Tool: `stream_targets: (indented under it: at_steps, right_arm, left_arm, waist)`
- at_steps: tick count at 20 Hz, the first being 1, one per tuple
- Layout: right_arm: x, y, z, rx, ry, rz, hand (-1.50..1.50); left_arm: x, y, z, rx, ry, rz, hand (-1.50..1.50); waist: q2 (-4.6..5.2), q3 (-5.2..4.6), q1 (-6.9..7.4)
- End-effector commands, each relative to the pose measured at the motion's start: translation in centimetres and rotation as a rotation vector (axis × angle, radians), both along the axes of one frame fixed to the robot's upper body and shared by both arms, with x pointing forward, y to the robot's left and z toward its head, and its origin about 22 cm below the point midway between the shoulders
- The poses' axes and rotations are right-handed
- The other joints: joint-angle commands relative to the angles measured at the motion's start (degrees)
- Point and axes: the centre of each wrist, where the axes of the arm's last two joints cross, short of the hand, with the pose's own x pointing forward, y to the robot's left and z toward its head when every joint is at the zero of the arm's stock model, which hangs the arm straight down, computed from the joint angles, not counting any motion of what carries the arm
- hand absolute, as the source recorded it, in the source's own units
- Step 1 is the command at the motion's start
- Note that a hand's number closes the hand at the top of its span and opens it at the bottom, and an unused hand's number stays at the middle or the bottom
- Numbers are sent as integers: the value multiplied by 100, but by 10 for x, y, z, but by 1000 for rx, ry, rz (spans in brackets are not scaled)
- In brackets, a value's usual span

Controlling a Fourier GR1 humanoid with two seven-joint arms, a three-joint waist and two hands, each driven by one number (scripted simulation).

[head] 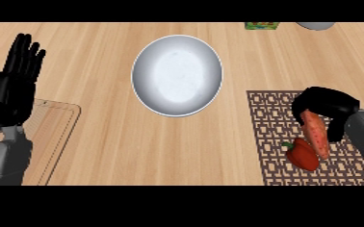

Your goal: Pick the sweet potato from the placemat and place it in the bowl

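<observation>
Head view: right hand (328,107) curled over the top end of the sweet potato (316,133) on the placemat (274,115), lower right of the frame.

The sweet potato lies lengthwise, its upper end under the curled fingers, its lower end touching a red bell pepper (304,155). It looks stiff, dense and rough-skinned, so unlikely to slip or bruise; its tapered shape suggests a hold nearer the thick middle would balance better than one at the tip. The white bowl (177,75) sits empty at centre on the bench (107,125). The left hand (18,84) rests open at the left edge, fingers up, beside a cutting board (53,134).
</observation>
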Motion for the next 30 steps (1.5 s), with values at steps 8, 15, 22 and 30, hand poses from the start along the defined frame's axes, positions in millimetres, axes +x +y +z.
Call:
stream_targets:
  at_steps: [8,15,22,30]
  right_arm:
    - [-17,-102,55,-145,-117,-726,150]
    - [-1,-103,99,-82,-338,-894,150]
    - [12,-89,178,191,-377,-732,150]
    - [4,-53,253,441,-389,-586,150]
  left_arm:
    - [1,2,0,-12,-12,3,0]
    - [-1,4,-20,-10,1,26,0]
    - [1,11,4,1,12,28,0]
    - [-11,8,-8,8,13,40,0]
  waist:
    - [23,31,0]
    - [1,27,-50]
    - [-54,25,-115]
    - [-94,21,-177]
